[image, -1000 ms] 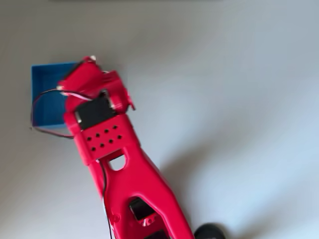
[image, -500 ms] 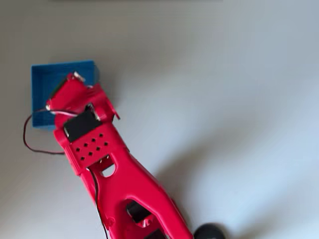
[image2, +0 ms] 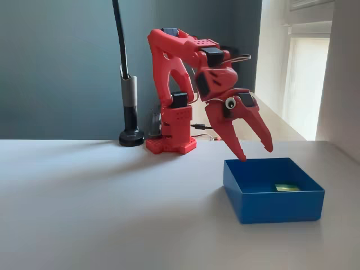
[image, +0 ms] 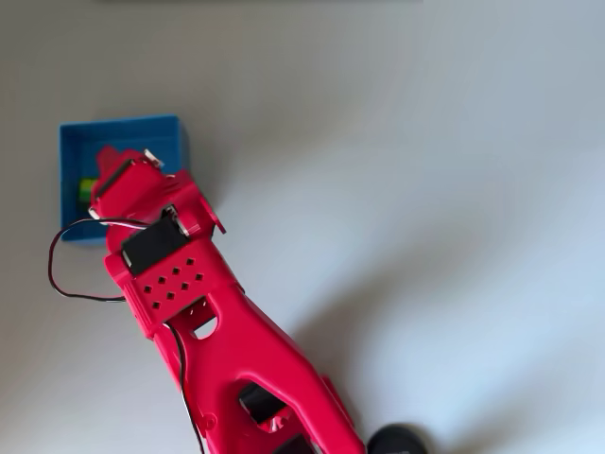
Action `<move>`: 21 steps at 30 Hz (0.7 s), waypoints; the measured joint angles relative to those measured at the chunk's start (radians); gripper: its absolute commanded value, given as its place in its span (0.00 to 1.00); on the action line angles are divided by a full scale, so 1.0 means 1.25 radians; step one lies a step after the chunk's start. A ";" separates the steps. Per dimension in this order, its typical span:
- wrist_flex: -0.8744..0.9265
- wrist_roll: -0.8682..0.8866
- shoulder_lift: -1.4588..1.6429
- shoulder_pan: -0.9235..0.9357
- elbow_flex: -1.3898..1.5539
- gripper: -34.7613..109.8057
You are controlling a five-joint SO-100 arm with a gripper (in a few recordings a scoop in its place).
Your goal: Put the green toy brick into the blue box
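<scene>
The blue box (image2: 273, 201) (image: 71, 142) stands on the pale table, at the left in the overhead view and at the right front in the fixed view. The green toy brick (image2: 287, 187) (image: 85, 189) lies on the box floor, free of any grip. My red gripper (image2: 256, 153) hangs just above the box's far wall with its two fingers spread wide, open and holding nothing. From overhead, the gripper (image: 112, 170) covers much of the box's inside, and the brick peeks out at its left side.
A black lamp stand (image2: 131, 136) rises beside the arm's red base (image2: 171, 145). A loose black cable (image: 57, 274) loops off the arm's left side near the box. The table (image: 425, 189) is bare to the right in the overhead view.
The arm shifted a little and lowered the gripper over the box. The gripper opened, and the green brick now lies on the box floor.
</scene>
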 measured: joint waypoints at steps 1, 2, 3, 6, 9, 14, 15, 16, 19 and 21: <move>0.000 0.005 0.000 0.000 0.000 0.39; 0.000 0.009 0.000 0.000 0.000 0.38; 0.000 0.011 0.000 -0.001 0.000 0.35; 0.000 0.023 0.000 0.004 -0.004 0.27; 0.000 0.027 0.000 0.015 -0.026 0.24; 0.000 0.047 0.000 0.070 -0.066 0.24; 0.000 0.052 0.000 0.086 -0.074 0.24; 0.000 0.058 0.000 0.108 -0.081 0.24; 0.000 0.077 0.000 0.166 -0.091 0.24; 0.000 0.082 0.000 0.218 -0.091 0.24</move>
